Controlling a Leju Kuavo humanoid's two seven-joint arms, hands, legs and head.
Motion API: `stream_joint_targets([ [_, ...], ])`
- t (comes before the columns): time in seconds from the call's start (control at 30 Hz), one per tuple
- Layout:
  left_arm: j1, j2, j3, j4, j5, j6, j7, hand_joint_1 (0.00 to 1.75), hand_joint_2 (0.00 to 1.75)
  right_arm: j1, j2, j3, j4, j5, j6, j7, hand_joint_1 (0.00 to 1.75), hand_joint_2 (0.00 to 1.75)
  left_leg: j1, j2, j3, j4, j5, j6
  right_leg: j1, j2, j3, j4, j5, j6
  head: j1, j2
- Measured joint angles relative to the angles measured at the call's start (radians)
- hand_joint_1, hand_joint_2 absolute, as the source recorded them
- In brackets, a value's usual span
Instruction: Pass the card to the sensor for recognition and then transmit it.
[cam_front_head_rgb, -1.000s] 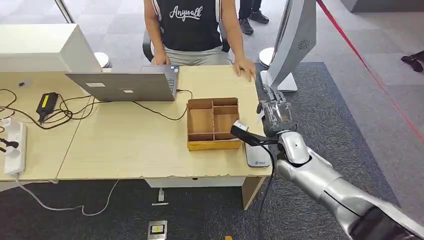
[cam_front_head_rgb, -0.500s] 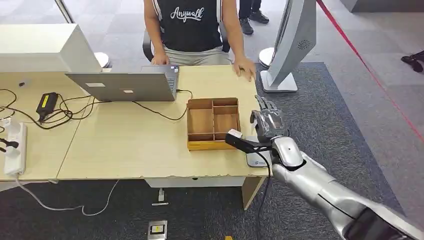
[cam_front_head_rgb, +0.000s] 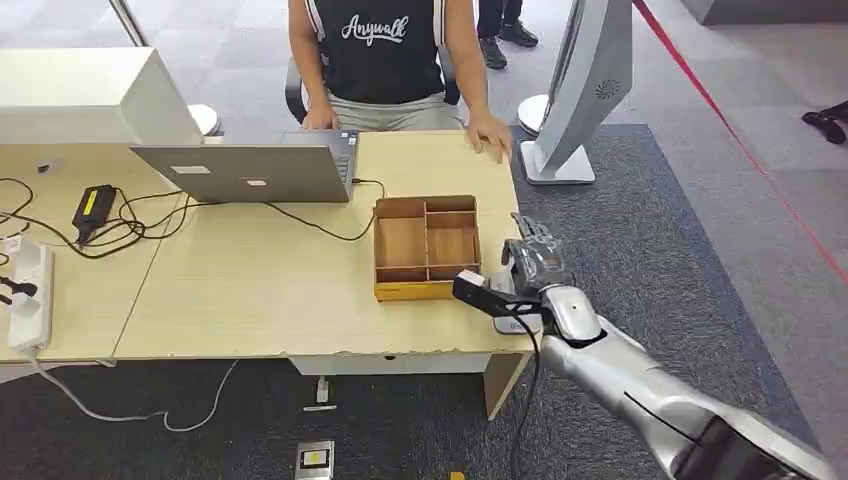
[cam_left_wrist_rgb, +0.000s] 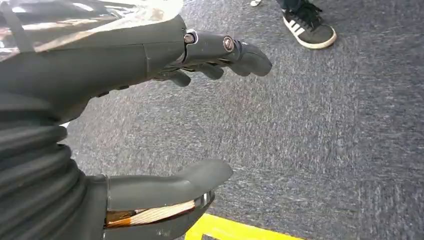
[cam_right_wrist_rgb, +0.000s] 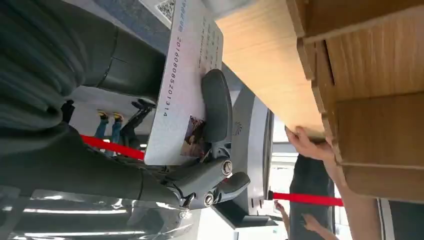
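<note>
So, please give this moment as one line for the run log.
right hand: holds card | position: over sensor at table edge | left hand: open

A light wooden table (cam_front_head_rgb: 250, 290) stands on dark grey carpet (cam_front_head_rgb: 640, 230), with pale grey floor (cam_front_head_rgb: 210, 40) beyond. A red line (cam_front_head_rgb: 740, 145) crosses the floor beside a white curved stand (cam_front_head_rgb: 585, 85).

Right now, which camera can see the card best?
The right wrist view: the card lies flat against the right hand, thumb pressing it, its printed numbers readable. The head view shows the hand above the grey sensor pad; the card isn't discernible.
</note>
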Motion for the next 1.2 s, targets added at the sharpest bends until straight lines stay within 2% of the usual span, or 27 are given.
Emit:
stream_joint_targets([
  [0.37, 0.0, 0.0, 0.008, 0.0, 0.002, 0.004, 0.0, 0.0, 1.75, 0.014, 0.015, 0.001, 0.069, -0.052, -0.021, -0.021, 1.75, 1.75, 0.0, 0.0, 0.0, 0.0, 0.0, 0.0, 0.0, 0.0, 0.0, 0.0, 0.0, 0.0, 0.0, 0.0],
  [1.2, -0.001, 0.0, 0.029, 0.0, 0.005, 0.013, -0.01, 0.0, 1.75, 0.037, 0.029, -0.009, 0.124, -0.107, -0.056, -0.048, 1.75, 1.75, 0.0, 0.0, 0.002, 0.0, 0.0, 0.0, 0.0, 0.0, 0.002, 0.0, 0.0, 0.0, 0.0, 0.0],
])
